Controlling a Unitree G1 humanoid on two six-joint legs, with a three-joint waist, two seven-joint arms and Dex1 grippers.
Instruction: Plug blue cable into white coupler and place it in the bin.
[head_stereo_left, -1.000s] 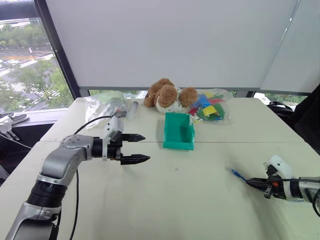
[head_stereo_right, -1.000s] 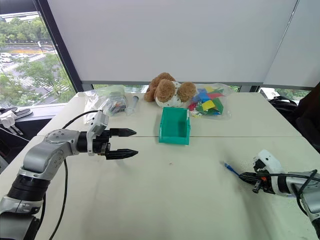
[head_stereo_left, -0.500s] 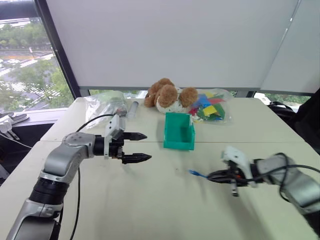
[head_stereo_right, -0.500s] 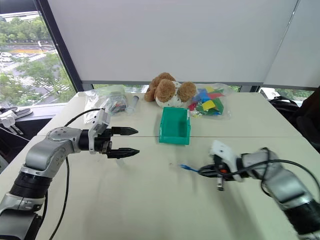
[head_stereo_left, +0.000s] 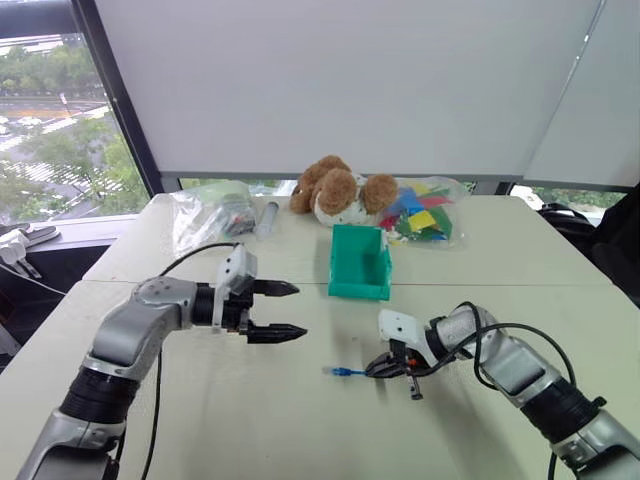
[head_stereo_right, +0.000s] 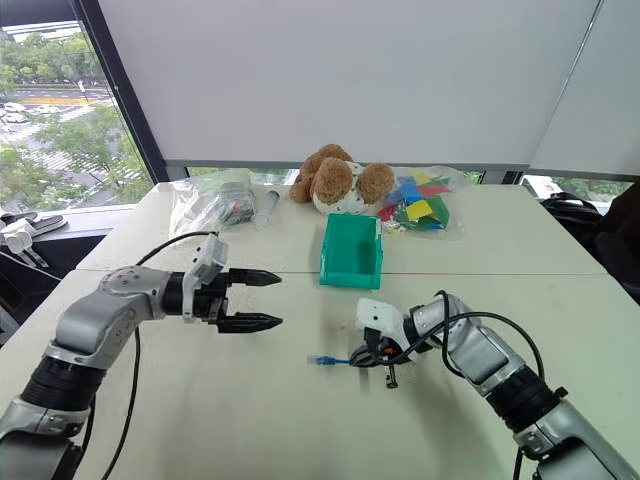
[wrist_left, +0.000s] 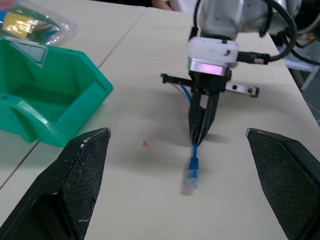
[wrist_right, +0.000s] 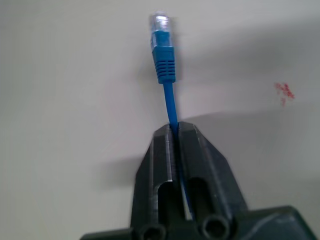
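My right tool (head_stereo_right: 368, 357) is closed on the blue cable (wrist_right: 166, 80); in my right wrist view the cord goes between the two black fingers (wrist_right: 156, 165), which stand almost together. The short free end with its blue plug and clear tip sticks out past the fingertips, a little above the pale surface (head_stereo_left: 300, 420), and points toward my left side. The rest of the cable is hard to follow: in the left wrist view I see a thin blue loop behind the tool, but where the other end goes is hidden by the wrist and its black wires.

My left tool (head_stereo_left: 283, 311) is wide open and holds nothing. Its two fingers point toward the right tool, well apart from the plug.

The bin (head_stereo_left: 358, 263) stands farther back on the surface, between the two arms, its open top toward me. I see nothing in the part of its inside that shows, but its front wall hides part of the floor.

I cannot make out the white coupler with certainty.

Behind the bin lie a brown plush toy (head_stereo_left: 335, 188), a clear bag of coloured pieces (head_stereo_left: 420, 212) and another clear bag (head_stereo_left: 208, 210).
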